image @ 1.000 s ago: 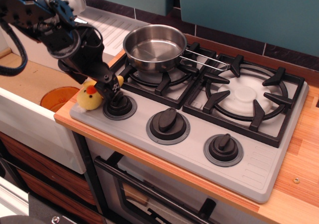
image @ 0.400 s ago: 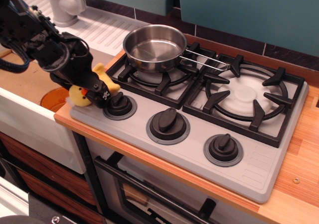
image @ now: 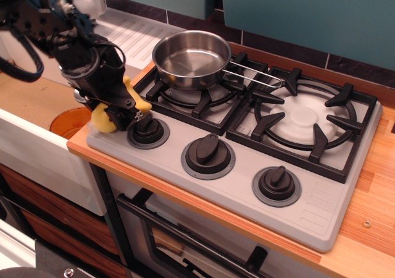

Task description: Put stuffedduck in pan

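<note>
Change: stuffedduck (image: 106, 117) sat lower and further out toward 9 o'clock a moment ago, its face showing; now its body is drawn in under the tool (image: 120, 109), and the black arm stands more upright above it.
Meaning: this reads as the pick-up step, grasp made or nearly made, lift not yet begun.
Tool: its tips press into the yellow plush from the 3 o'clock side, pinching the stuffedduck as far as the single view shows; the fingers themselves are hard to separate from the dark housing.
Place of stuffedduck: on the grey stove's front-left corner, just beside the leftmost knob (image: 148, 130), at the edge of the wooden counter (image: 80, 143).
Heading: beak and eyes are hidden, so its facing cannot be told; the yellow mass runs roughly from 1 to 7 o'clock.
Pan (image: 191, 58): empty, on the rear-left burner, toward 1 o'clock from the stuffedduck, handle pointing to 3 o'clock.
</note>
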Robot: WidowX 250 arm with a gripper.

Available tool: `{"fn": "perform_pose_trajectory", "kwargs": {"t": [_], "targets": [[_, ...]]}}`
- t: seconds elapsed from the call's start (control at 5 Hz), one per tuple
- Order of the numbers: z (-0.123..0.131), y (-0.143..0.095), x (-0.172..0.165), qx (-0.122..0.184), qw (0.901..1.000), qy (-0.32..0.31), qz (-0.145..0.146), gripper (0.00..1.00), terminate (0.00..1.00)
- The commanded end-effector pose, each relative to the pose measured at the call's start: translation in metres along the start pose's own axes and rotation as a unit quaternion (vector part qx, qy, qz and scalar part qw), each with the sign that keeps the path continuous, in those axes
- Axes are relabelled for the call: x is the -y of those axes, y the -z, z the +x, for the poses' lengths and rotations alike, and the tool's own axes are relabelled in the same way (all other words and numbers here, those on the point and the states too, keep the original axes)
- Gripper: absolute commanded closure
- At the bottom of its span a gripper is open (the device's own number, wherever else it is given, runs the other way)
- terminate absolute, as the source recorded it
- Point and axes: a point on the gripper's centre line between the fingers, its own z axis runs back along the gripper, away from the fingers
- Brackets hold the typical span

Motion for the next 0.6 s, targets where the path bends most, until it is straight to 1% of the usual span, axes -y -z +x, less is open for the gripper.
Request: {"fn": "perform_pose_trajectory", "kwargs": {"t": [0.0,0.2,0.4], "targets": [[0.031,-0.048,0.001,-0.019,0.9993,0.013,0.031,1.00,0.00],[0.049,-0.071,0.007,-0.020,0.9985,0.023,0.046,1.00,0.00],[0.071,-0.086,0.016,-0.024,0.9976,0.033,0.056,1.00,0.00]]}}
